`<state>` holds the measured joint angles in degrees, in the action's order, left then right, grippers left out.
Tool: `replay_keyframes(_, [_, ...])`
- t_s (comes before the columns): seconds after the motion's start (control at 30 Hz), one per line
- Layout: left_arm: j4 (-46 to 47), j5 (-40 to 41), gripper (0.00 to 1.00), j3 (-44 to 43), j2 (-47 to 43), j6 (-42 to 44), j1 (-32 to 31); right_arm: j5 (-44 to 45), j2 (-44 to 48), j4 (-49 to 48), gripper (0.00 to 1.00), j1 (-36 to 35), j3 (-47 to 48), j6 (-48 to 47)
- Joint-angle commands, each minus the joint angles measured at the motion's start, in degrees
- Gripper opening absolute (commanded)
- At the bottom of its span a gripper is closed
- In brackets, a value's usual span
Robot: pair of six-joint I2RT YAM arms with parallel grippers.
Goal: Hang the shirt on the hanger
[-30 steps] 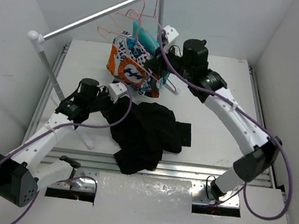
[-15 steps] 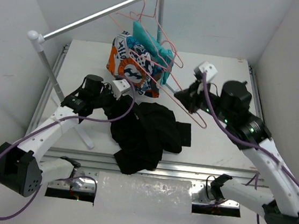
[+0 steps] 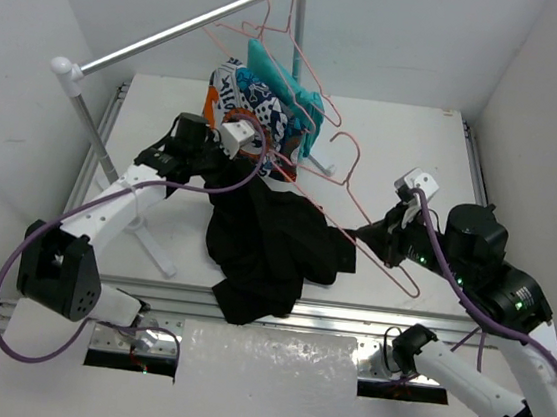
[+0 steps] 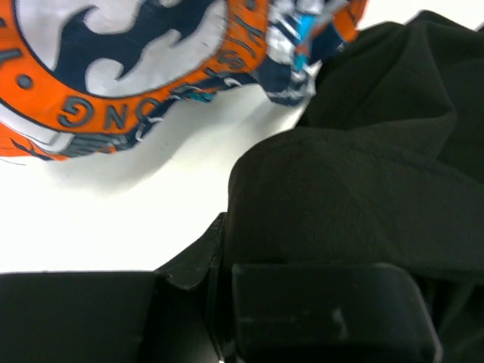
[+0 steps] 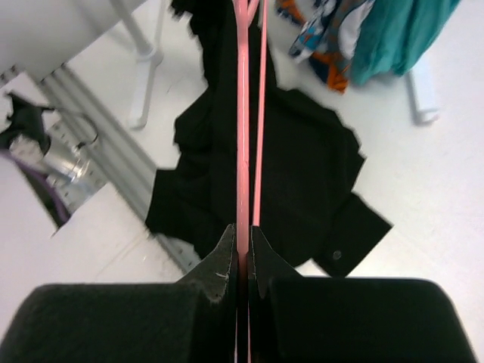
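With the left gripper (image 3: 247,163) pinching the shirt (image 3: 270,243) at its far edge, the right gripper (image 5: 243,242), clamped on the hanger (image 5: 242,113) at right, probably must next thread it into the neck.

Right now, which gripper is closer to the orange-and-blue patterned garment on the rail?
Left. The left gripper, shut on the shirt, sits right beside the patterned garment. The right gripper holds the hanger farther away, on the shirt's other side.

Bright, even light; nearby fingers (image 5: 219,272) slightly blurred.
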<state>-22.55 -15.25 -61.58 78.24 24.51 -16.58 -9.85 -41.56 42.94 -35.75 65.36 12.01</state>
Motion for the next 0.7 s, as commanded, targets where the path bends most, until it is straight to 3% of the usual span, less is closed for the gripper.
replay_keyframes(0.0, [0.8, 2.6, 0.0, -4.5, 2.1, -1.6, 0.1, -6.0, -0.2, 3.6, 0.0, -0.1, -0.6, -0.1])
replay_keyframes(0.13, [-0.1, 2.2, 0.0, -6.8, 4.5, -2.3, 0.3, -17.5, -0.6, 2.7, 0.0, -0.1, -2.8, -0.1])
replay_keyframes(0.23, [-0.3, 1.7, 0.0, -7.0, 4.4, -2.4, 0.3, -20.7, -1.5, -1.2, 0.0, -0.1, -4.9, 0.3])
replay_keyframes(0.43, [-1.3, 1.1, 0.0, -6.0, 2.6, -2.0, 0.3, -20.0, -7.4, -12.3, 0.0, -0.1, -10.3, 2.4])
replay_keyframes(0.57, [-2.8, -0.7, 0.0, -5.1, 0.9, -1.3, 0.3, -9.6, -9.9, -17.7, 0.0, -0.3, -12.4, 1.4])
replay_keyframes(0.67, [-4.0, -1.9, 0.0, -4.9, -0.2, -1.3, 0.2, -7.9, -12.0, -22.0, 0.0, -0.3, -13.0, 1.3])
